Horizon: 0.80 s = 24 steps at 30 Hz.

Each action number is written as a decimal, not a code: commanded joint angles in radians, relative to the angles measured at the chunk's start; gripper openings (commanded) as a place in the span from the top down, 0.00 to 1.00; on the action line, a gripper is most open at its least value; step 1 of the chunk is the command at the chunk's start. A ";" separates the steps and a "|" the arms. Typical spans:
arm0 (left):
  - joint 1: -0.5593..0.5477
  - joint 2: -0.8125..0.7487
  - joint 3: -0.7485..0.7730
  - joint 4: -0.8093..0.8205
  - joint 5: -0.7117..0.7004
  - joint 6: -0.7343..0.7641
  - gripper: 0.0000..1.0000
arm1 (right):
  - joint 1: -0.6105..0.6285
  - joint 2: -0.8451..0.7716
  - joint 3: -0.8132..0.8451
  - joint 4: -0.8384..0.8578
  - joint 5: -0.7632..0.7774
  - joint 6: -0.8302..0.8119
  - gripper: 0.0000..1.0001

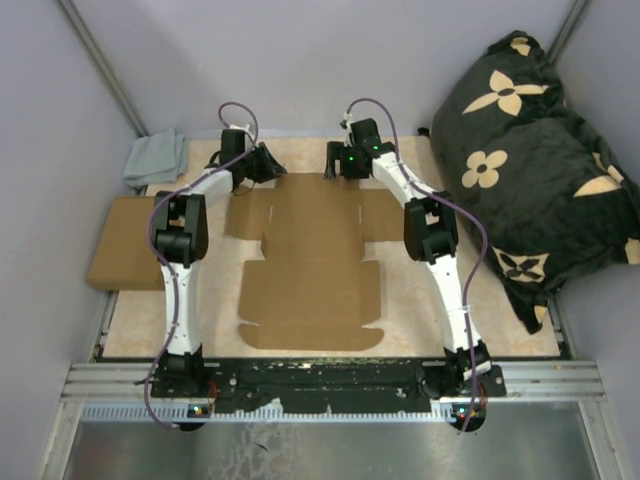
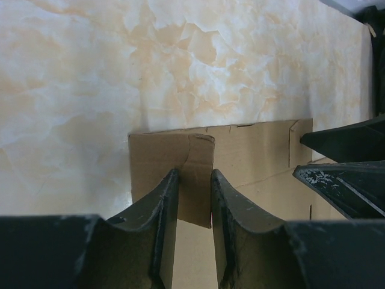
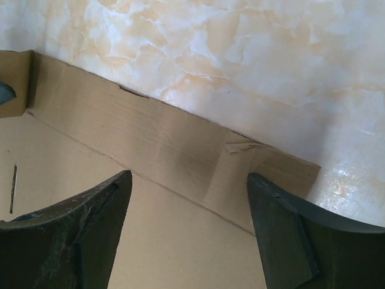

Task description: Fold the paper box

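The paper box point(image 1: 310, 270) lies as a flat brown die-cut sheet on the marbled tabletop between both arms. My left gripper point(image 1: 262, 165) is at the sheet's far left corner. In the left wrist view a small raised flap point(image 2: 195, 198) fills the narrow gap between its fingers point(image 2: 162, 211), and my left gripper point(image 2: 194, 174) is part open around it. My right gripper point(image 1: 335, 162) hovers at the sheet's far edge, right of centre. In the right wrist view it point(image 3: 188, 177) stands wide open over the far strip of the paper box point(image 3: 120, 126), which tilts up along its crease.
A plain flat brown cardboard box point(image 1: 125, 255) lies at the table's left edge, with a grey cloth point(image 1: 155, 158) behind it. A big black flower-patterned cushion point(image 1: 530, 160) fills the right side. My right gripper's fingers point(image 2: 349, 174) show at the left wrist view's right edge.
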State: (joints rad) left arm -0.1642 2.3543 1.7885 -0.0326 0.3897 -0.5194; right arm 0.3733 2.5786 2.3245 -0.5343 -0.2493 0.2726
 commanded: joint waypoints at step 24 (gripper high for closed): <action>-0.040 -0.073 -0.004 -0.096 -0.014 0.031 0.63 | 0.013 0.028 -0.022 -0.014 -0.010 0.005 0.22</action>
State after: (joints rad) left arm -0.1883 2.3447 1.7992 -0.0883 0.3592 -0.4988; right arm 0.3729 2.5786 2.3234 -0.5308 -0.2493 0.2726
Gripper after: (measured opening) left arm 0.369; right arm 0.784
